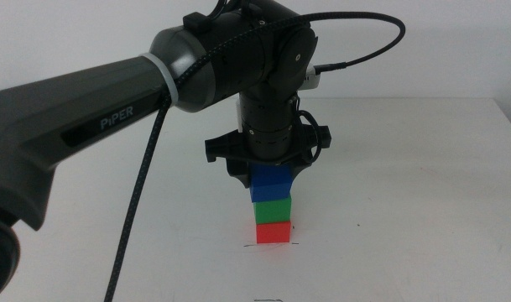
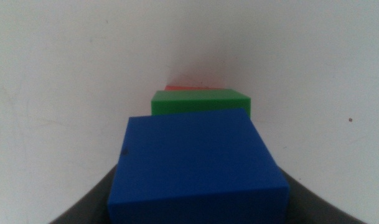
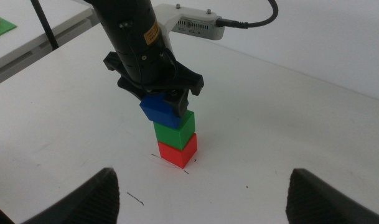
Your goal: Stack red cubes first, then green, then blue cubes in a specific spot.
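Note:
The red cube (image 1: 273, 232) stands on the white table on the marked spot, whose thin dark line (image 1: 253, 246) shows at its base. The green cube (image 1: 272, 210) sits on the red one. The blue cube (image 1: 269, 184) is held just above the green one, slightly offset in the right wrist view (image 3: 158, 109). My left gripper (image 1: 269, 172) comes down from above and is shut on the blue cube (image 2: 195, 162). Past it, the left wrist view shows the green cube (image 2: 198, 101) and a sliver of the red cube (image 2: 192, 88). My right gripper (image 3: 201, 199) is open and empty, well back from the stack and out of the middle view.
A second short dark mark (image 1: 268, 299) lies on the table near the front edge, and a tiny dark speck (image 3: 247, 186) lies to one side of the stack. The left arm's cable (image 1: 138, 210) hangs over the left half of the table.

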Available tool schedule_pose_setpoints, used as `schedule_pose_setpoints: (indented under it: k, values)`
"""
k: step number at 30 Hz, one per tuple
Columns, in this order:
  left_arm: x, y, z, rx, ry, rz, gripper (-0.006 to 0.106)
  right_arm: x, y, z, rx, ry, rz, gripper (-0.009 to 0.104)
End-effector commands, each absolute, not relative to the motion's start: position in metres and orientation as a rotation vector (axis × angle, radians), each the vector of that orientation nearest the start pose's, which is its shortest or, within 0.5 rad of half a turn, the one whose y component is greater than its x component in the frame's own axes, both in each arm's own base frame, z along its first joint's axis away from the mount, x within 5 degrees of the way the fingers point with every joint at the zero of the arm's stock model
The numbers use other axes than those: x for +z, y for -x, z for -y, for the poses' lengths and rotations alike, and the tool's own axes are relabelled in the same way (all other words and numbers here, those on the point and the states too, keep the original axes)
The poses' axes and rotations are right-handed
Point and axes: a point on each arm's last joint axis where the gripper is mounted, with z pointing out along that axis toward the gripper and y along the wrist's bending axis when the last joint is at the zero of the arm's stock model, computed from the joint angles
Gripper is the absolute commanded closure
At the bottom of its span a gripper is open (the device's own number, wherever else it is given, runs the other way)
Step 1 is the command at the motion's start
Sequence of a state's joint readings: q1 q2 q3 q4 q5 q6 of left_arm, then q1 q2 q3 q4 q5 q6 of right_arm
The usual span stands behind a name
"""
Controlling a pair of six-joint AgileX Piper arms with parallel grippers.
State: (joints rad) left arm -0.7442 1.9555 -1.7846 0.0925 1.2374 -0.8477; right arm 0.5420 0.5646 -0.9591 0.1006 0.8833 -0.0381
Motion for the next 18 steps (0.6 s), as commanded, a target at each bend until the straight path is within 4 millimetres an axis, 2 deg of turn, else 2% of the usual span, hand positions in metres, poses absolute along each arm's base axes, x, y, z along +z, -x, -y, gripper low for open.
schedule_pose_setpoints:
  k: [1, 5, 7, 12, 18]
  values:
    - [0.313, -0.301, 0.269, -0.219, 0.146, -2.865, 0.102, 0.419, -0.065, -0.046, 0.442, 0.535, -1.833, 0.011]
    - [0.313, -0.302, 0.271, -0.241, 0.142, -2.859, 0.102, 0.419, -0.065, -0.046, 0.442, 0.535, -1.833, 0.011]
    - [0.303, -0.306, 0.274, -0.219, 0.142, -2.877, 0.102, 0.419, -0.065, -0.046, 0.442, 0.535, -1.833, 0.011]
    - [0.299, -0.307, 0.276, -0.217, 0.141, -2.883, 0.102, 0.419, -0.065, -0.046, 0.442, 0.535, -1.833, 0.011]
    - [0.299, -0.308, 0.276, -0.221, 0.098, -2.874, 0.092, 0.419, -0.065, -0.046, 0.442, 0.535, -1.833, 0.011]
